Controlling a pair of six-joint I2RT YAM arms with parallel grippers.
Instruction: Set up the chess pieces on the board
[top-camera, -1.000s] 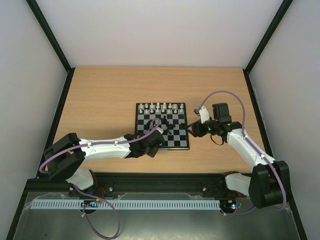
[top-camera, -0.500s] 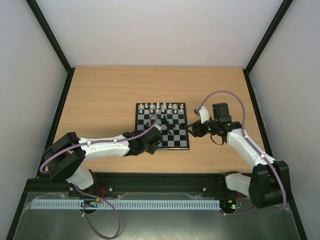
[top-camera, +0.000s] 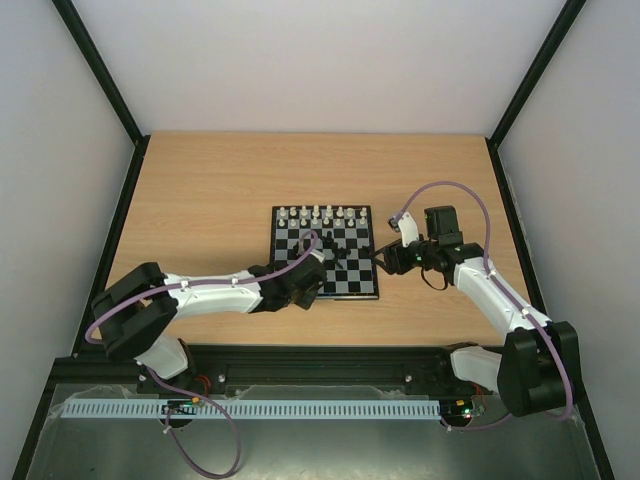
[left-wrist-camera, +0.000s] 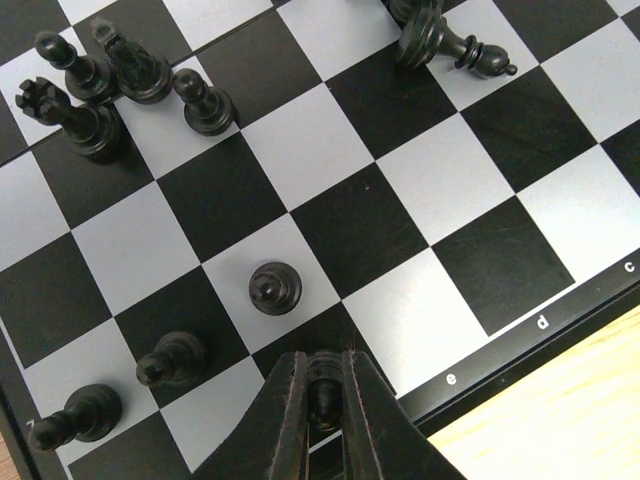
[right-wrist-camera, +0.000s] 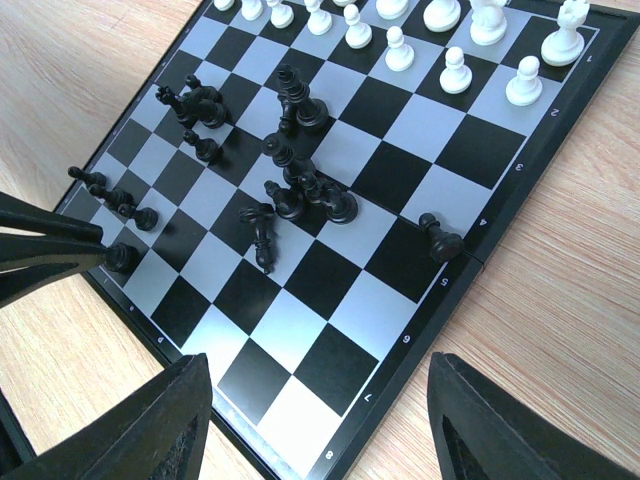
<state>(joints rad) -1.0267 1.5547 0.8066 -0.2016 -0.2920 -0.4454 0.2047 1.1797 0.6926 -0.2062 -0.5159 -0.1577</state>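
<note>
The board (top-camera: 360, 281) lies mid-table, with white chess pieces (top-camera: 320, 213) lined up along its far edge. Black pieces (right-wrist-camera: 300, 195) are clustered mid-board, some of them lying on their sides. Three black pawns (left-wrist-camera: 273, 288) stand in a row near the board's near-left corner. My left gripper (left-wrist-camera: 322, 400) is shut on a black pawn (left-wrist-camera: 322, 378), low over a dark square in the row next to the lettered rim. From the right wrist view that pawn (right-wrist-camera: 122, 257) sits at the tips of the left fingers (right-wrist-camera: 45, 232). My right gripper (right-wrist-camera: 320, 375) hangs open over the board's right rim (right-wrist-camera: 470, 270), holding nothing.
One black pawn (right-wrist-camera: 440, 240) stands alone by the right rim. A black piece (left-wrist-camera: 450, 45) lies toppled further up the board. Bare wooden table (top-camera: 210, 200) surrounds the board, enclosed by pale walls with black frame bars.
The left arm's elbow has shifted slightly to the right with the pawn still gripped. The right arm has not moved.
</note>
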